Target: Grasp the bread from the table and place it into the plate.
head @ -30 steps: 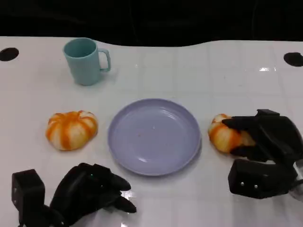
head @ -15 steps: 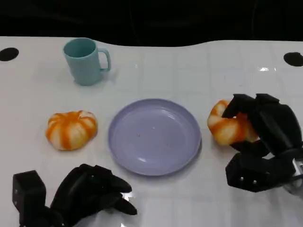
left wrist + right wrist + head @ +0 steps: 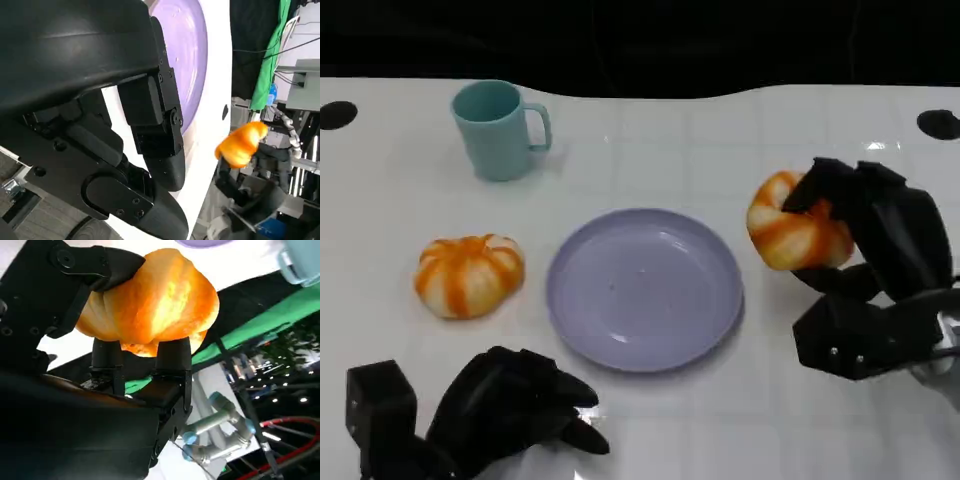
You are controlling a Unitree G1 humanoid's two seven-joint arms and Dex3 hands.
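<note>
One bread (image 3: 790, 232) gripped in right hand (image 3: 865, 255), raised beside plate (image 3: 643, 287); left hand (image 3: 510, 410) curled, holding nothing.

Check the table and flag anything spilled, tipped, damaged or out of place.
Nothing stands out. The cup stands upright, the plate lies flat and bare, one bread sits left of it, and the right hand holds the other bread intact.

Robot lab: green backdrop (image 3: 280, 305), other robot arm (image 3: 220, 432), cables.
</note>
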